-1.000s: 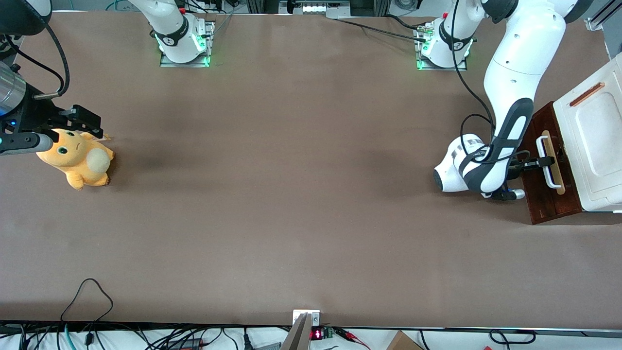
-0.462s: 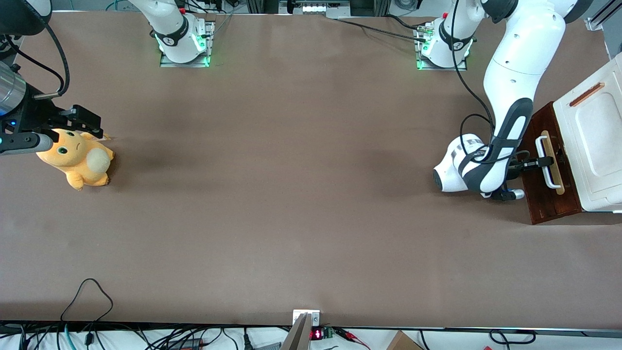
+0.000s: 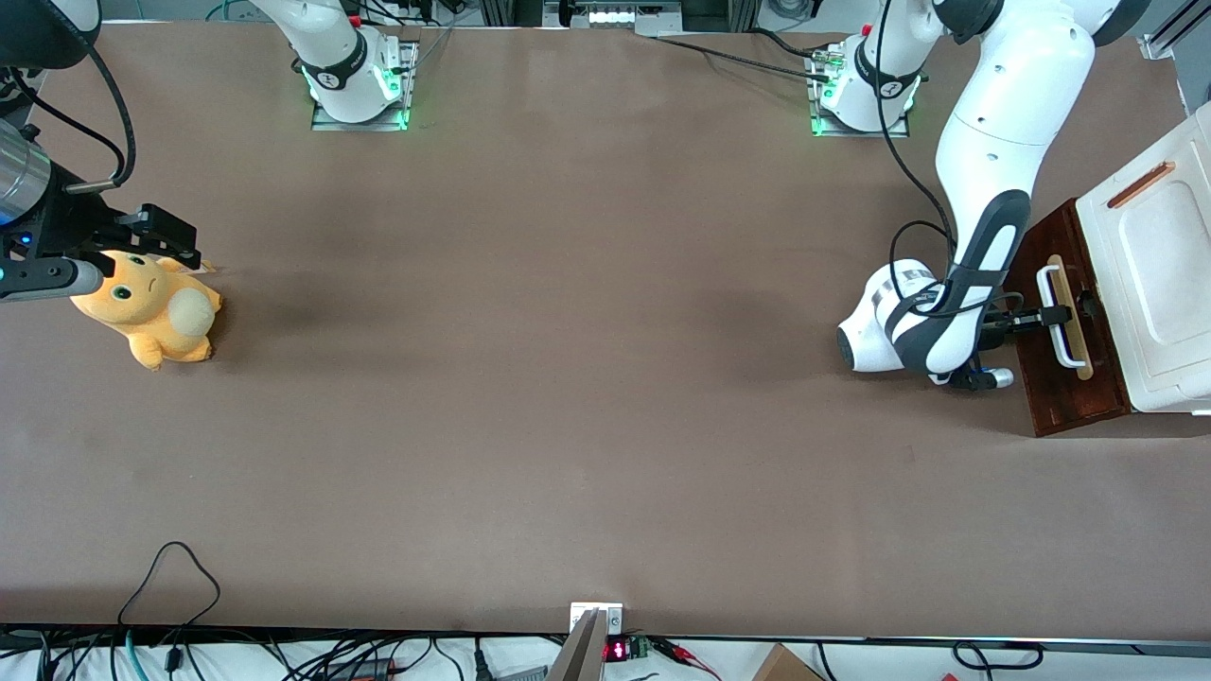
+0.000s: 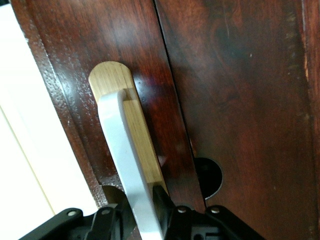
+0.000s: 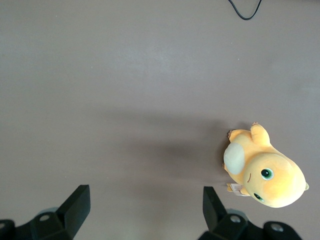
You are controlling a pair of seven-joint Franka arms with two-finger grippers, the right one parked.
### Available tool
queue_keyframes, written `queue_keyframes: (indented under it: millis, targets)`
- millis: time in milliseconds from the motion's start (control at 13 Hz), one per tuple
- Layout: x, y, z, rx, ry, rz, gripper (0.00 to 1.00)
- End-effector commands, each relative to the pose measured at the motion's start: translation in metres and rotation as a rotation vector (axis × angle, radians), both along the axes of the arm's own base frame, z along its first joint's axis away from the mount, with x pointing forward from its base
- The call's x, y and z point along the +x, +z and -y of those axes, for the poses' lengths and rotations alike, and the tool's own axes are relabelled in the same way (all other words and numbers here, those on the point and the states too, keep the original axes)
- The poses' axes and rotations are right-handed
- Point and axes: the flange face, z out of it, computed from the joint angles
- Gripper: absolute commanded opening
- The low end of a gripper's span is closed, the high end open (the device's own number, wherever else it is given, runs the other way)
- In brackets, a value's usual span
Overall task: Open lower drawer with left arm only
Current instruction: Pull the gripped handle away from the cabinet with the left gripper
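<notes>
The lower drawer shows its dark red-brown front at the working arm's end of the table, under the white cabinet top. Its white bar handle lies on a pale wood strip. The left arm reaches down in front of the drawer. My gripper is shut on the handle near its middle. The left wrist view shows the handle running over the wood strip, with my gripper clamped on it and a black finger pressed to its side.
An orange plush toy lies toward the parked arm's end of the table, also seen in the right wrist view as the plush toy. A second dark red-brown panel with a round hole adjoins the drawer front.
The gripper, the handle and the drawer front have shifted a little out from the cabinet, toward the parked arm's end of the table. The grip on the handle is unchanged.
</notes>
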Motion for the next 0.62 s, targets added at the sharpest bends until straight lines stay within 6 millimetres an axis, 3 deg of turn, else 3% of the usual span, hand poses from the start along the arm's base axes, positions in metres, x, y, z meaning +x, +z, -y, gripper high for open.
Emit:
queue_keyframes:
  millis: [0, 538]
  targets:
    - [-0.001, 0.005, 0.014, 0.01, 0.005, -0.004, 0.17]
    - [-0.005, 0.004, 0.033, 0.021, 0.0, -0.013, 0.16]
